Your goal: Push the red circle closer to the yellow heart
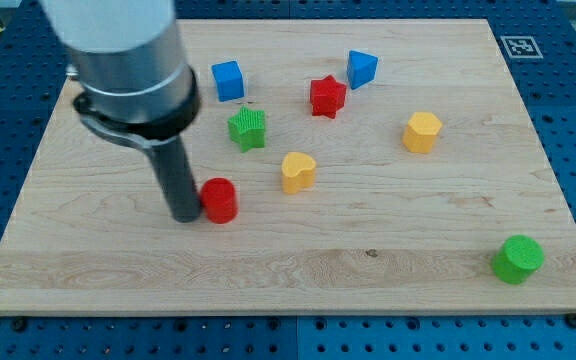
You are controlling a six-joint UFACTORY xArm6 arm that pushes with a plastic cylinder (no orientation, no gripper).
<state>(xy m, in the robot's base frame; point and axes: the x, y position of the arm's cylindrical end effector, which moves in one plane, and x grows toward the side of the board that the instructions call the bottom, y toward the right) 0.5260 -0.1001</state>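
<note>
The red circle (pixel 220 200) lies on the wooden board (pixel 388 250), left of centre. The yellow heart (pixel 297 171) lies to its upper right, about a block's width away. My tip (pixel 185 215) stands on the board touching the red circle's left side. The rod rises from there to the arm's grey body at the view's upper left.
A green star (pixel 248 128) lies above the red circle, a blue cube (pixel 227 80) above that. A red star (pixel 327 96) and a blue triangle (pixel 361 68) lie near the top centre. A yellow hexagon (pixel 422 131) is at the right, a green circle (pixel 517 259) at the bottom right.
</note>
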